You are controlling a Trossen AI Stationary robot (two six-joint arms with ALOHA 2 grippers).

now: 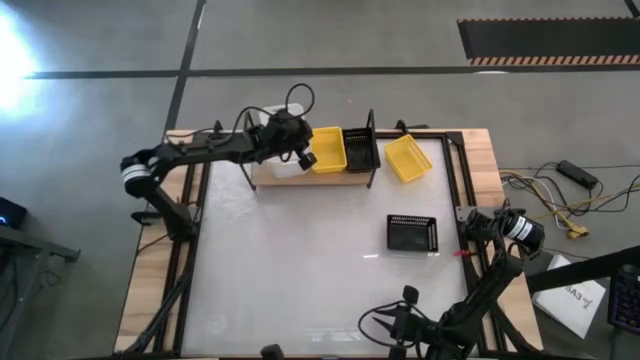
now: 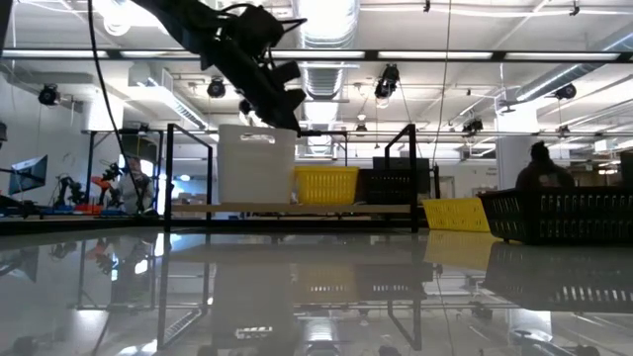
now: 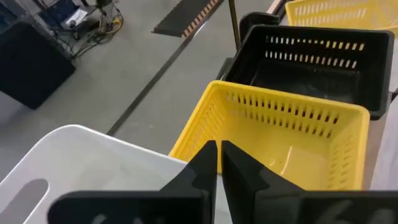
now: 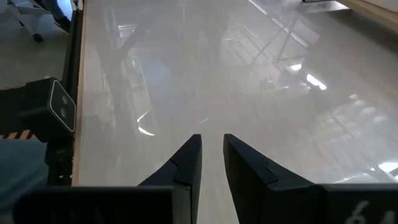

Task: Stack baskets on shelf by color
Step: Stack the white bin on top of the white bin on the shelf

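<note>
The shelf [image 1: 310, 180] stands at the table's far side. A white basket [image 3: 81, 168] sits on its left part, a yellow basket [image 1: 328, 150] in the middle and a black basket [image 1: 360, 150] on the right. A second yellow basket [image 1: 408, 158] lies on the table right of the shelf. A second black basket [image 1: 412, 233] lies on the table at mid right. My left gripper [image 1: 303, 155] is above the shelf, shut at the white basket's top rim. My right gripper [image 4: 211, 146] is a little open and empty, low over the table's near edge. My left gripper holds nothing at the white basket's top rim [image 3: 177, 158], on the side next to the yellow basket. The fingers come slanting down from above. The basket stands upright with its bottom on the shelf plank [image 2: 257, 205].
The shelf's black wire uprights [image 2: 412, 178] stand at both its ends. The table's middle and left [image 1: 290, 270] show bare white surface. Wooden table rails [image 1: 485, 170] and cables lie to the right. A person [image 2: 542, 166] shows far behind the table.
</note>
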